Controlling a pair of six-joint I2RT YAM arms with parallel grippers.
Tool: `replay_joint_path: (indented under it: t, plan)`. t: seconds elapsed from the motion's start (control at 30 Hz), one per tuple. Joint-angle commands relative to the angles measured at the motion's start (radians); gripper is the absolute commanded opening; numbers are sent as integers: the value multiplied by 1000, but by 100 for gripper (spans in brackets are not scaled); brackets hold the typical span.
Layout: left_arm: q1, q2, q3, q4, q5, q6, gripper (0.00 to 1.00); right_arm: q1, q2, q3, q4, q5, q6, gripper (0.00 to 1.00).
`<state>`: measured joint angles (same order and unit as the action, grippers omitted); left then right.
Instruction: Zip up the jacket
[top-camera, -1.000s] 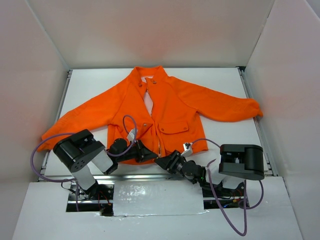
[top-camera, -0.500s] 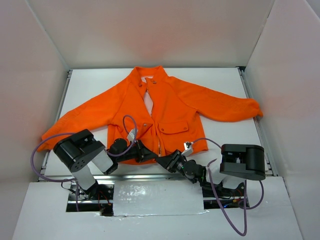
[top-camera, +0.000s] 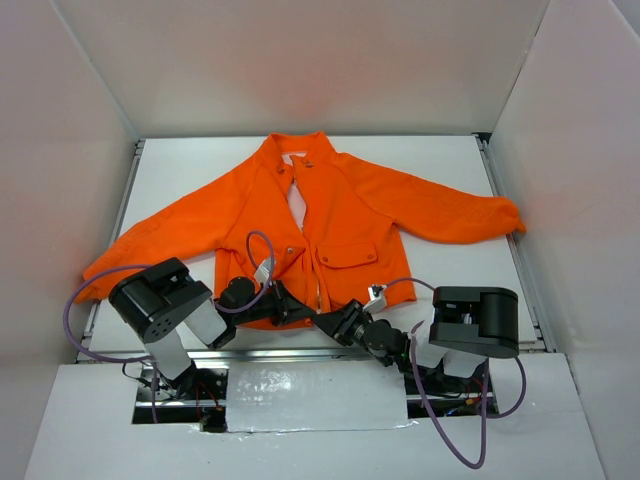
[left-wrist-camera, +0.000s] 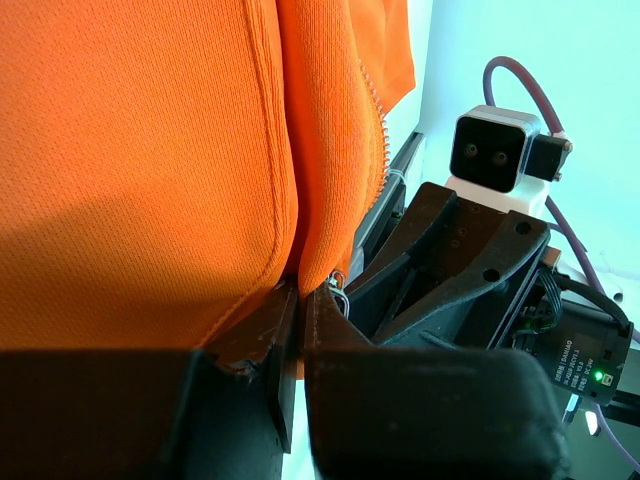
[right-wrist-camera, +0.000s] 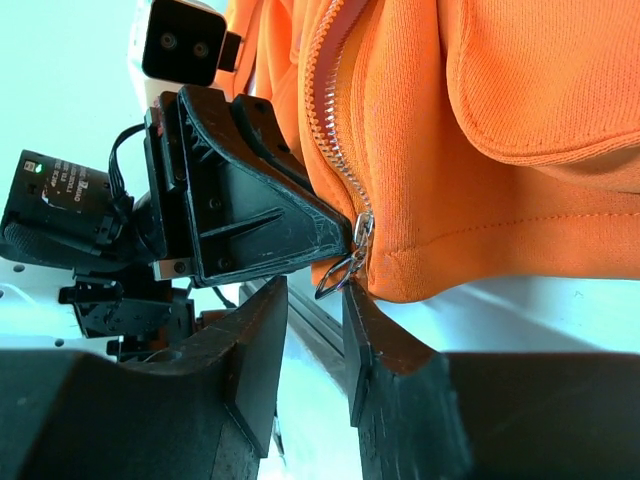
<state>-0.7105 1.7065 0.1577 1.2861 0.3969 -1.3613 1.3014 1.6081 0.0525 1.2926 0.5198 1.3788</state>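
The orange jacket (top-camera: 330, 215) lies flat on the white table, collar far, its front open at the top. My left gripper (top-camera: 303, 312) is shut on the jacket's bottom hem (left-wrist-camera: 285, 270) beside the zipper. My right gripper (top-camera: 333, 322) is open just below the hem. In the right wrist view the metal zipper pull (right-wrist-camera: 340, 270) hangs at the bottom of the zipper teeth (right-wrist-camera: 335, 120), between the tips of my open fingers (right-wrist-camera: 365, 310). The left gripper (right-wrist-camera: 250, 230) shows right behind it.
White walls enclose the table on three sides. A metal rail (top-camera: 290, 352) runs along the table's near edge under both grippers. The sleeves reach out left (top-camera: 140, 245) and right (top-camera: 470, 215).
The right arm's upper body has shifted slightly left. The right gripper has partly closed. The left gripper and jacket look unchanged.
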Motion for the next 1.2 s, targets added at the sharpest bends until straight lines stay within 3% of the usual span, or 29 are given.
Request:
replay_joint_path:
  t: [0.0,0.43,0.47,0.77,0.87,0.97,1.1,1.17]
  plan:
    - [-12,-15,8,345,25,24,0,-7,4,-98,36,23,2,36]
    - [-15,-39,8,321,19,36,0,-22,50,-106,79,9,26,9]
    - [-15,-39,8,318,19,40,0,-24,55,-108,85,8,29,0]
    - [-21,-42,8,302,19,64,0,-25,93,-154,283,-26,40,0]
    - [-24,-51,8,285,25,83,0,-33,61,-151,278,-46,43,0]
    - [-29,-64,6,271,40,108,0,-66,-44,-137,167,-67,78,0]
    - [-35,-82,2,243,53,139,0,-103,-250,-76,-144,-81,109,0]
    - [-37,-91,2,219,54,165,0,-103,-403,39,-655,-48,124,0]
